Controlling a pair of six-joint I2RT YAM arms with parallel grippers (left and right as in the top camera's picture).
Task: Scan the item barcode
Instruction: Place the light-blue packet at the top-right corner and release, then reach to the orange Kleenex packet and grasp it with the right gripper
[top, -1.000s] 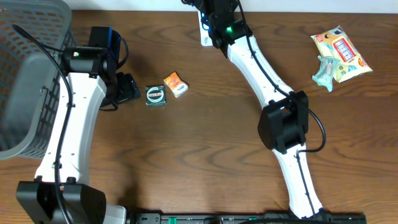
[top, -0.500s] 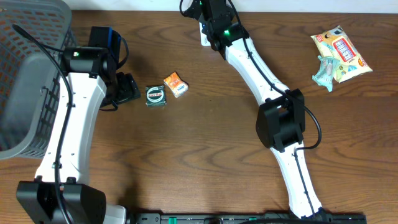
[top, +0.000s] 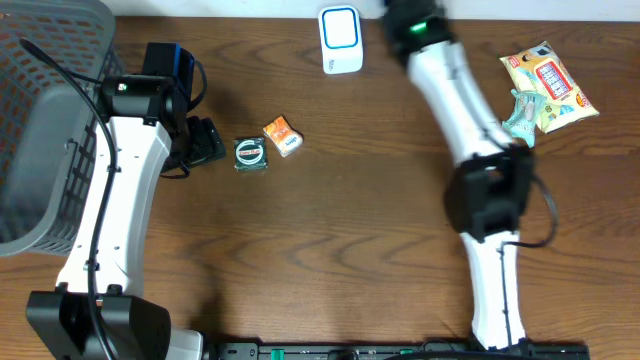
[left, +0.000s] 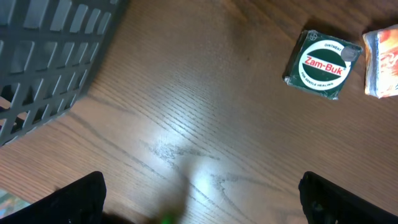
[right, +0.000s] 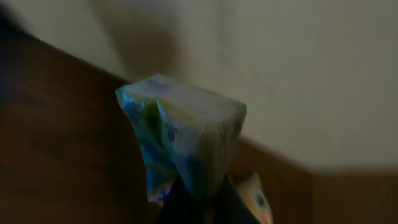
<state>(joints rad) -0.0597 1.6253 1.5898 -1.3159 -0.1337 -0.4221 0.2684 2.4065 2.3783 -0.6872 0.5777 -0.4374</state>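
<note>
Tabletop (right: 56, 143) blurs dark behind packet (right: 186, 124) pinched in right end effector (right: 198, 194).

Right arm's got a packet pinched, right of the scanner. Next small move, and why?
Probably keep going right and lower the packet beside the bags. The right pincer is shut on it; the arm was over the scanner a second ago and has swung clear toward them. Whether the scan registered doesn't show.
</note>
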